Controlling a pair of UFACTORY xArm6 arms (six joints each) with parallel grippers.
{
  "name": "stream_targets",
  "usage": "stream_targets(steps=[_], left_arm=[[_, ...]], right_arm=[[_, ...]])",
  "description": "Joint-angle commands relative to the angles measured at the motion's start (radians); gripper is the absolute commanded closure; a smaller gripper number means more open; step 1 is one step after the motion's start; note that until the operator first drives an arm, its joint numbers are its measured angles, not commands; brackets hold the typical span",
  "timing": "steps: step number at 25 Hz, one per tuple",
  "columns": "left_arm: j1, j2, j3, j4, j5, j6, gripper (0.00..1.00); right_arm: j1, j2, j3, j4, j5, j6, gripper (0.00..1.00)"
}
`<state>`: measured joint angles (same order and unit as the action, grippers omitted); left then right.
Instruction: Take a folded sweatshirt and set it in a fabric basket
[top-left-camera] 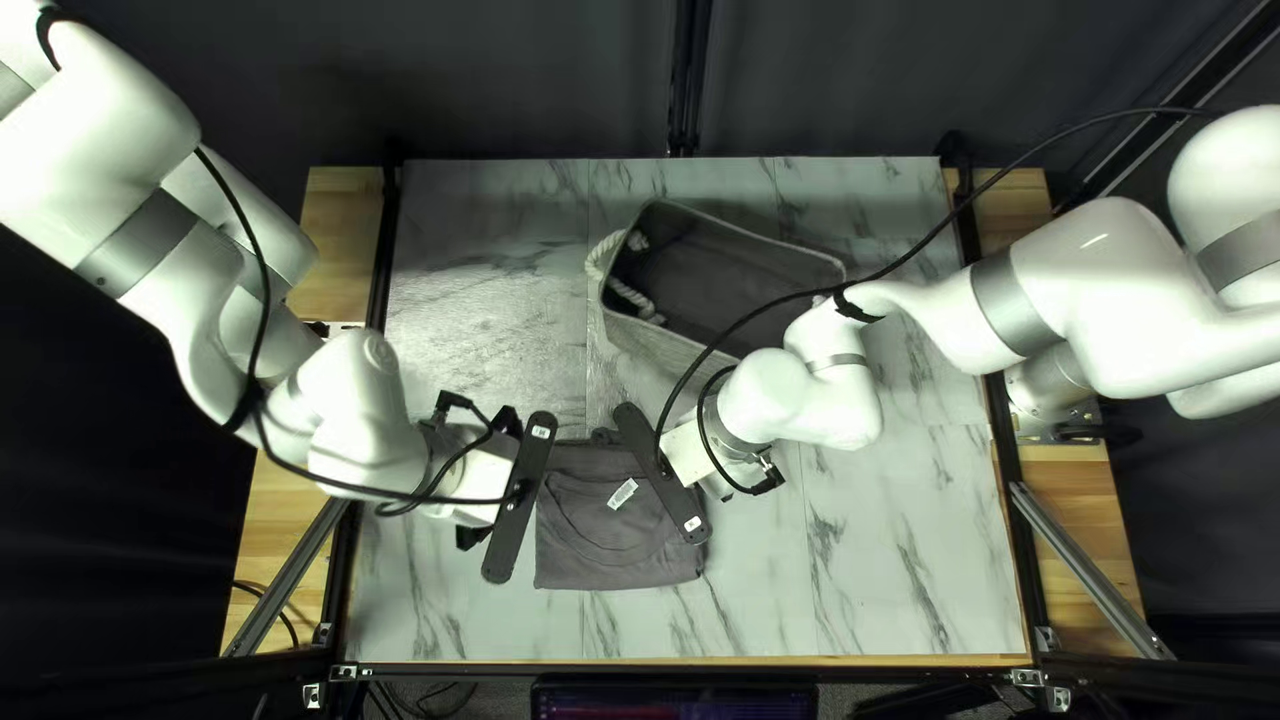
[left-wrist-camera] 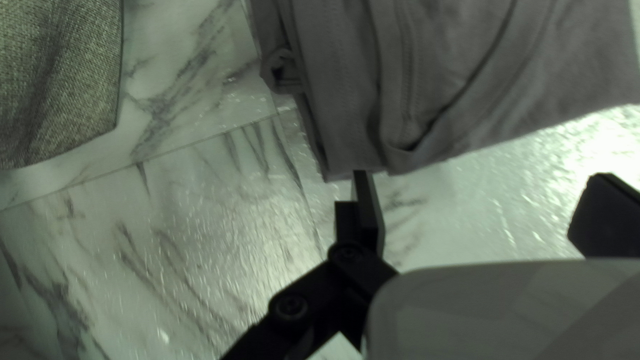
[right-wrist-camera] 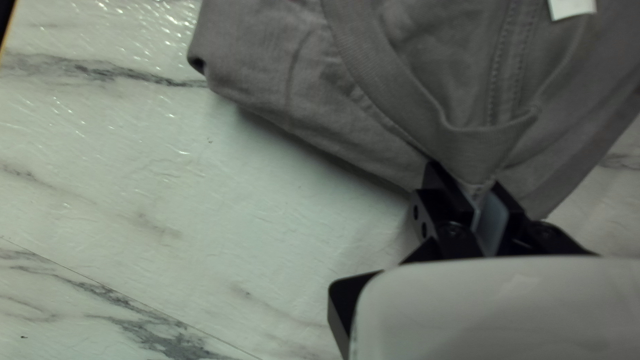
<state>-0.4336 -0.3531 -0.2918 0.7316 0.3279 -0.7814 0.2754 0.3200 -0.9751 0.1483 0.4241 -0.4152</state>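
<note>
Folded sweatshirt [top-left-camera: 600,547] on the table [top-left-camera: 907,547], 6 o'clock, one edge pinched.
Right claw [right-wrist-camera: 465,177] nips it at 2 o'clock; left claw [left-wrist-camera: 480,176] spread at 9 o'clock, probably to take the opposite edge so the fold survives the lift. Basket [top-left-camera: 647,340] at 1 o'clock.

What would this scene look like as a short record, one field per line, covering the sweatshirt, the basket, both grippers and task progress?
sweatshirt: grey, folded, white tag on top, lying on the table
basket: fabric, open-topped, rope-handled, nearer the far edge than the sweatshirt
left gripper: open, beside the sweatshirt
right gripper: closed on the sweatshirt's edge
progress: sweatshirt not yet in the basket
</note>
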Motion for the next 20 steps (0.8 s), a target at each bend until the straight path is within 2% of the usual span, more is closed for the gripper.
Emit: stream_targets(steps=[1, 4, 13, 20], left_arm=[[0.074, 0.03, 0.027, 0.139, -0.101, -0.083, 0.0], [0.093, 0.039, 0.031, 0.191, -0.126, -0.126, 0.0], [0.099, 0.082, 0.012, 0.127, -0.115, -0.109, 0.0], [0.101, 0.087, 0.015, 0.127, -0.112, -0.115, 0.0]], right_arm=[[0.001, 0.006, -0.002, -0.007, -0.005, 0.008, 1.0], [0.003, 0.022, -0.016, -0.015, -0.003, 0.017, 1.0], [0.01, 0.013, -0.013, -0.045, 0.006, 0.051, 1.0], [0.011, 0.013, -0.013, -0.052, 0.007, 0.062, 1.0]])
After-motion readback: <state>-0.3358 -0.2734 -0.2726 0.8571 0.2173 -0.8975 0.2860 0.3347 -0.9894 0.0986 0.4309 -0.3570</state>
